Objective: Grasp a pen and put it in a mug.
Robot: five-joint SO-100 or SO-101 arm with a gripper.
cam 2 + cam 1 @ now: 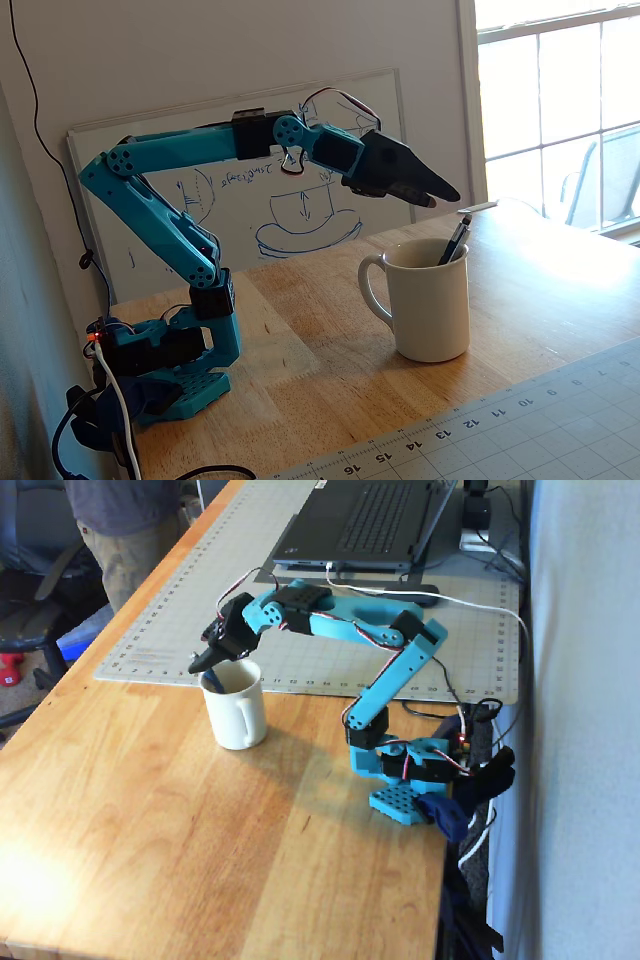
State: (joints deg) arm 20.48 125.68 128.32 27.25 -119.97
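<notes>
My tool (432,195) hangs just above the mug (425,305), over its rim, with its dark fingers drawn together to a point and nothing between them. The pen (455,240) stands inside the mug, leaning against the rim on the side away from the handle, its upper end poking out above the lip. That is plain in the fixed view looking across the tabletop (300,330), which also shows a whiteboard (250,200) behind my arm and a clear gap between tool and pen. In the fixed view from higher up, my tool (203,664) covers the back of the mug (236,712) and only a dark sliver shows in its mouth. That view alone shows the laptop (365,520) on the cutting mat (300,640).
</notes>
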